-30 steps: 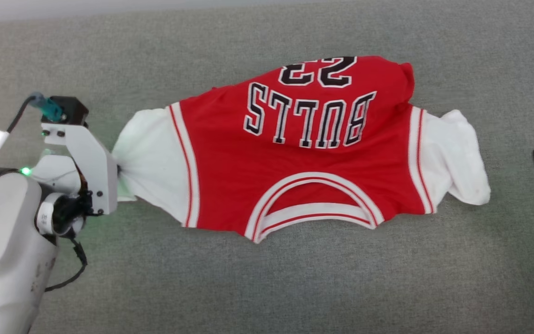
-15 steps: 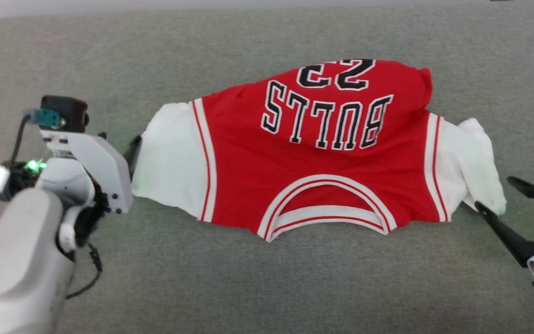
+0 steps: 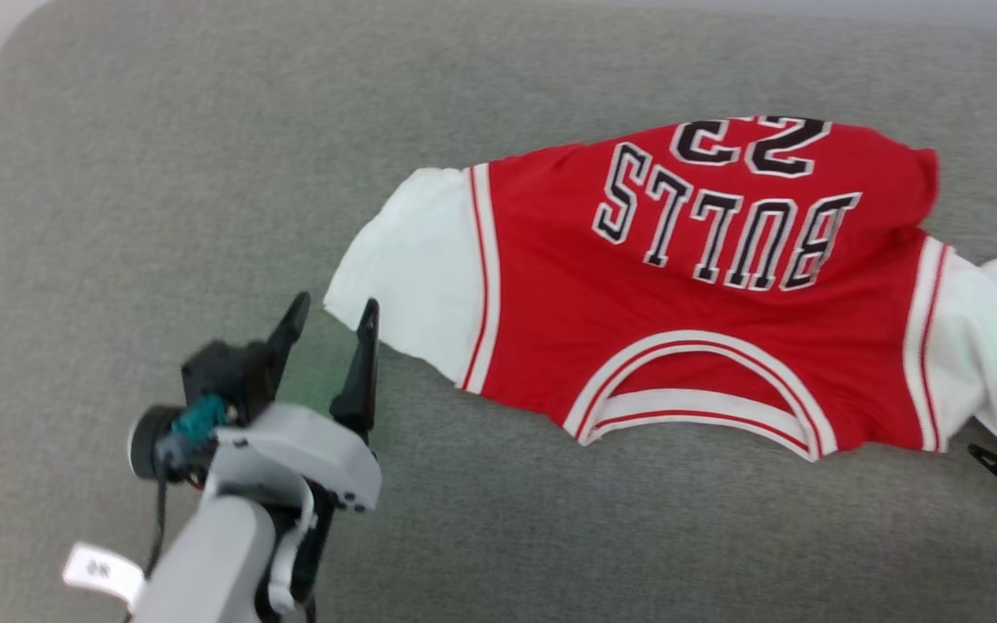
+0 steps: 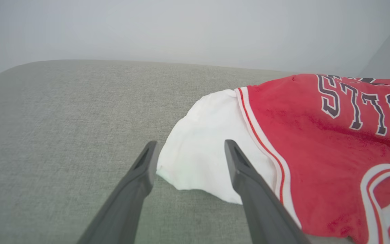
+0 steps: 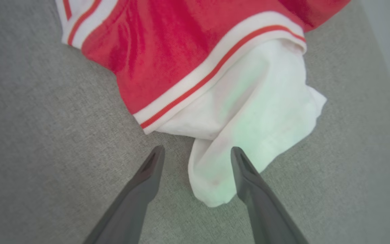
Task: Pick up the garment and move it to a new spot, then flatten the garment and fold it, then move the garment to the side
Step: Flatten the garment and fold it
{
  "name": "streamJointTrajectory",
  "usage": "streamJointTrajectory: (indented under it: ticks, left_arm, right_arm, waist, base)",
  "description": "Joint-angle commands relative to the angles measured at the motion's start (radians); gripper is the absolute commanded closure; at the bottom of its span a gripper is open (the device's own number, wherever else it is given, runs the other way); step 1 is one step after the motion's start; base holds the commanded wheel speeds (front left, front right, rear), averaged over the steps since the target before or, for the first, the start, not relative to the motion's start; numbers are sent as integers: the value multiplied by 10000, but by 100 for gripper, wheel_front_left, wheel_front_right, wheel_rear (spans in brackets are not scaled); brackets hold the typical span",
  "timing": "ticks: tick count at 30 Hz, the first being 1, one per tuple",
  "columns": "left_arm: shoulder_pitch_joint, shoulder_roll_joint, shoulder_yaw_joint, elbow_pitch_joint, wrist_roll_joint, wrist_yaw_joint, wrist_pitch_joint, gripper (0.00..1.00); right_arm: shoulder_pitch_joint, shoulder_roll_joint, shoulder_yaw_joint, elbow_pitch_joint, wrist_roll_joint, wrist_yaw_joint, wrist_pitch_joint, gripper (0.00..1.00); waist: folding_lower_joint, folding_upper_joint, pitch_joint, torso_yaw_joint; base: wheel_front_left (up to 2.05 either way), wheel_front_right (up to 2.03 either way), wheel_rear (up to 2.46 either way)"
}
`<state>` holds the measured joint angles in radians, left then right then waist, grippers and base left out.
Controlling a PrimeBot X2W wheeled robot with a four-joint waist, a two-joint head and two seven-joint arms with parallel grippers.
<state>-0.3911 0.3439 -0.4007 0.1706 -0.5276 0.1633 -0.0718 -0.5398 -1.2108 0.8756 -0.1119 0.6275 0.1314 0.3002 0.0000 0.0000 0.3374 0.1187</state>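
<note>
Head view has the garment (image 3: 689,346) lying right of centre on the grey cushion (image 3: 161,173), collar toward the frame's bottom. The left gripper (image 3: 334,307) and right gripper (image 5: 197,150) are both spread wide and hold nothing. To flatten it well, I would pinch the crumpled sleeve (image 5: 249,135) by its cuff and draw it outward, staying low.

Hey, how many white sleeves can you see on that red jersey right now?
2. The left sleeve lies flat beside the left gripper; the right sleeve is bunched at the other end of the jersey, near the right gripper.
</note>
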Motion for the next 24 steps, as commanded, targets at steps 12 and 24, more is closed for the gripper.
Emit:
streamJointTrajectory:
  ticks: [12,24]
  left_arm:
    - [789,-496,-46,-333,117,370,-1186,0]
    - [-1213,1361,-889,-621,-81,-1468,2457,0]
  right_arm:
    - [-1980,88,2939,1496,823,-21,-143,75]
    - [-3120,350,3849,1818,1261,-19,-741,100]
  waist:
    - [0,0,677,916]
    - [0,0,640,383]
  base:
    - [0,0,0]
    - [0,0,0]
